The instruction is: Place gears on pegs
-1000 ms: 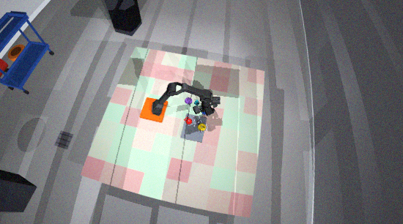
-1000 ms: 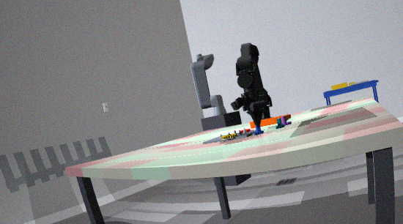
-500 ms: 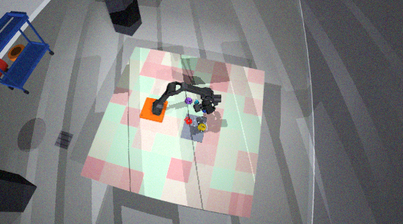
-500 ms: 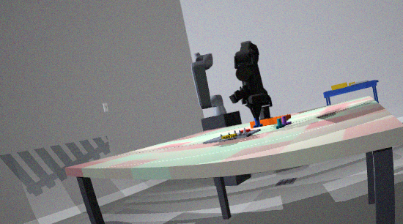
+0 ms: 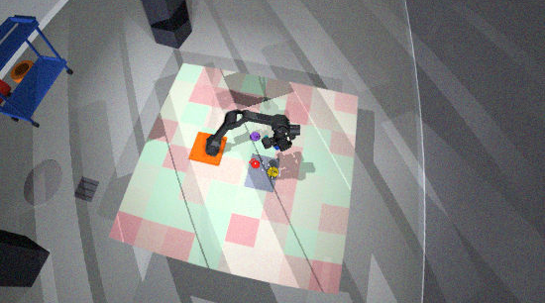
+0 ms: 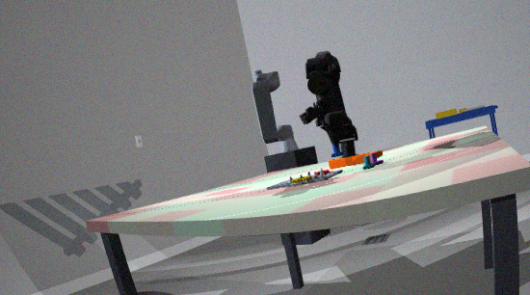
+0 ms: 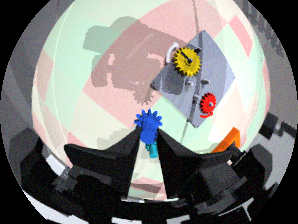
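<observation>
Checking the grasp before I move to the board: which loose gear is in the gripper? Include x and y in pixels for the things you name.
The blue gear [image 5: 276, 148] [image 6: 335, 150] [image 7: 148, 121]; it alone sits between the fingertips, unlike the teal and purple ones.

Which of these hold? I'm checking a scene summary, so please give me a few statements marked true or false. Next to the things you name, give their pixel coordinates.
The blue gear [image 7: 148, 121] is held in the jaws. True.
The yellow gear [image 5: 272, 172] [image 7: 187, 61] lies loose off the grey board [image 5: 261, 184] [image 7: 175, 96]. False: it is on the board.
The red gear [image 5: 253, 163] [image 7: 208, 104] is on the grey board. True.
The purple gear [image 5: 255, 136] is on a peg. False: it stands on the table [image 5: 241, 230], off the board.
</observation>
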Robot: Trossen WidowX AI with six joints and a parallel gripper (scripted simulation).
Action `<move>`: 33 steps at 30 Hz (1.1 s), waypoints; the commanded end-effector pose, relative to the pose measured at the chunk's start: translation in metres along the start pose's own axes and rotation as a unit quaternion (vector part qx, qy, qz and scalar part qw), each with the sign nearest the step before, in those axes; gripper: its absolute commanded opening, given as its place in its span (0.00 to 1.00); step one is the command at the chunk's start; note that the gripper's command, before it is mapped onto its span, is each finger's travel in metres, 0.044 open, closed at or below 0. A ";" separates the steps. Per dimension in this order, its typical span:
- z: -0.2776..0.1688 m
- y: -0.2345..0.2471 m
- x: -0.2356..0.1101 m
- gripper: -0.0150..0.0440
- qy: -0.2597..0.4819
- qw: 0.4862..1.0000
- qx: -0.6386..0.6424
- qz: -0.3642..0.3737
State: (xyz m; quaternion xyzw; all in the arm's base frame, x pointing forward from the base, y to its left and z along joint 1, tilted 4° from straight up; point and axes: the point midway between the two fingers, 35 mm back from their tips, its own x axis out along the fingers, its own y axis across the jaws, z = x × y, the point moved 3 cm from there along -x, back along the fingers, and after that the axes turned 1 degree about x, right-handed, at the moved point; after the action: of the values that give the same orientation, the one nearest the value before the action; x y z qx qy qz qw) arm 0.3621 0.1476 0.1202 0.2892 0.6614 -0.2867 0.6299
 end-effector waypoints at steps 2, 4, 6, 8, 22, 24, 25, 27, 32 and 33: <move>0.000 0.001 -0.016 0.25 -0.001 1.000 0.001 0.008; -0.001 0.000 -0.021 0.25 -0.001 1.000 0.001 0.008; -0.001 0.000 -0.026 0.25 -0.001 1.000 0.001 0.008; -0.002 -0.001 -0.031 0.25 -0.001 1.000 0.001 0.008; -0.005 -0.007 -0.064 0.25 -0.001 1.000 0.001 0.008; -0.006 -0.009 -0.068 0.25 -0.001 1.000 0.001 0.008; -0.006 -0.009 -0.071 0.25 -0.001 1.000 0.001 0.008; -0.007 -0.011 -0.075 0.25 -0.001 1.000 0.001 0.008; -0.007 -0.012 -0.078 0.25 -0.001 1.000 0.001 0.008; -0.007 -0.012 -0.078 0.25 -0.001 1.000 0.001 0.008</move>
State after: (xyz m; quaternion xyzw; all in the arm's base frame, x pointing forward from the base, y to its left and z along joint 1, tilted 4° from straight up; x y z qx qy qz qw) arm 0.3515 0.1431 0.1944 0.2906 0.6601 -0.2857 0.6310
